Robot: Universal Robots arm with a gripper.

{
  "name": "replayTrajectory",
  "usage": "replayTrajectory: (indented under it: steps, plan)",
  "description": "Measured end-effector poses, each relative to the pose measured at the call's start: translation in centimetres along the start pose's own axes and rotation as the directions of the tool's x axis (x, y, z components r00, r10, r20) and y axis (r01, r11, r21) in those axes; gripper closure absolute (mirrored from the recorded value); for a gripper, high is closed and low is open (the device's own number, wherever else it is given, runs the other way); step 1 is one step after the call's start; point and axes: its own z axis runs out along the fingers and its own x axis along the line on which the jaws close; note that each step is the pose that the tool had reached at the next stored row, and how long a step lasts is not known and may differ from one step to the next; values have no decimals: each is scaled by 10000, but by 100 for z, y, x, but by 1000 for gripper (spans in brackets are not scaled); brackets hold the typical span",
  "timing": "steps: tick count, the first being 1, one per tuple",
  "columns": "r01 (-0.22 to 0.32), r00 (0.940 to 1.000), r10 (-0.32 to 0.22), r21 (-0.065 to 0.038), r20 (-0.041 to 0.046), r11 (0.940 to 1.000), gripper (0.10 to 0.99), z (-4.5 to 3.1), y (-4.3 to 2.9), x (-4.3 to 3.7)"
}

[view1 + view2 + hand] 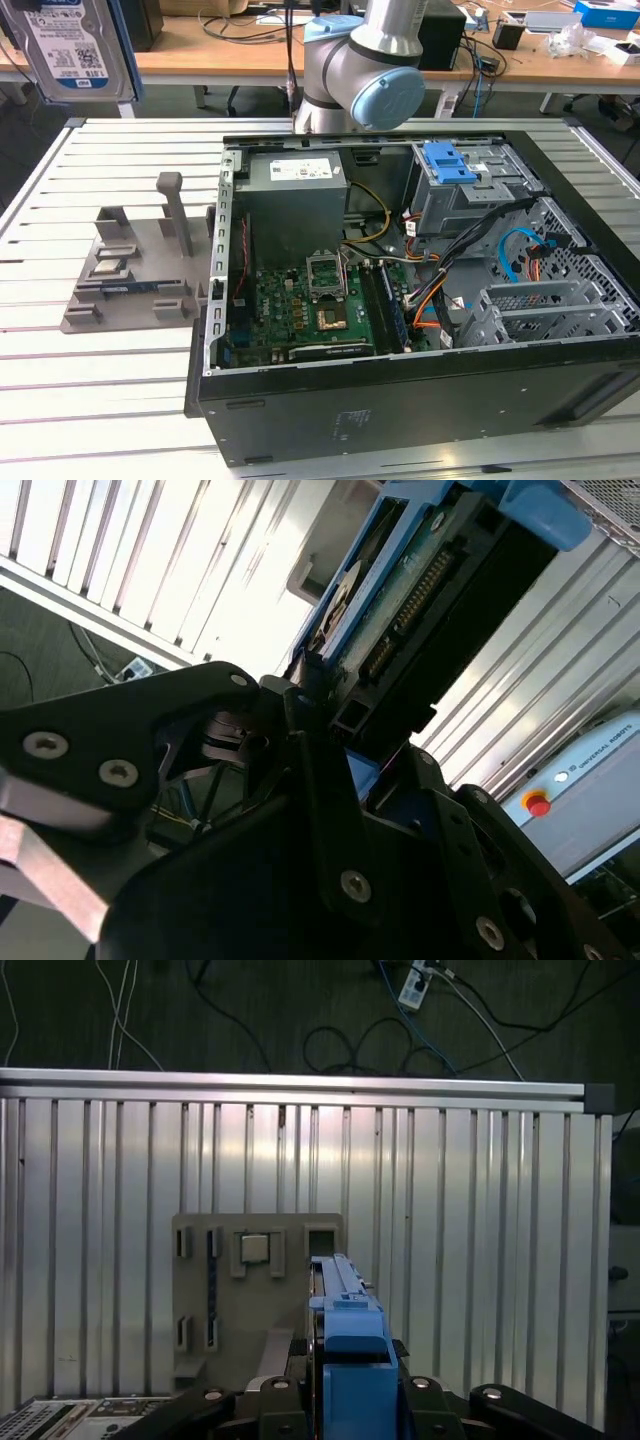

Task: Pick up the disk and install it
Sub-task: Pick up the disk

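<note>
Black gripper [350, 1352] clamped narrow on the flat silver hard disk in its blue plastic carrier frame [340, 1280]. The disk stood edge-on between the fingers, raised clear of the ribbed aluminium table [480, 1210]. Beneath it lay a grey moulded fixture tray [250, 1310] with a square chip [253, 1249] seated in one pocket. In the exterior view the disk's white-and-blue label faced the camera. Open black computer case [400, 410] held a green motherboard [300, 310], a grey power-supply box with white sticker [295, 200] and a blue latch piece [447, 162].

Gripper's [340, 730] all matte black linkage plates dotted with small silver screws [343, 884]. Further back from it, the arm's [375, 35] silver-grey tube with a pale blue round joint cap [388, 97].
</note>
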Motion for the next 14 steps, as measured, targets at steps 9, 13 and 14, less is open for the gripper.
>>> replayTrajectory:
  steps: [9,13,14]
  plan:
    - [1,10000,-1,-2,-1,10000,718,-232,2,-4]
    - [0,10000,0,0,2,10000,718,-233,3,-4]
    - [0,10000,0,0,2,10000,718,-234,3,-4]
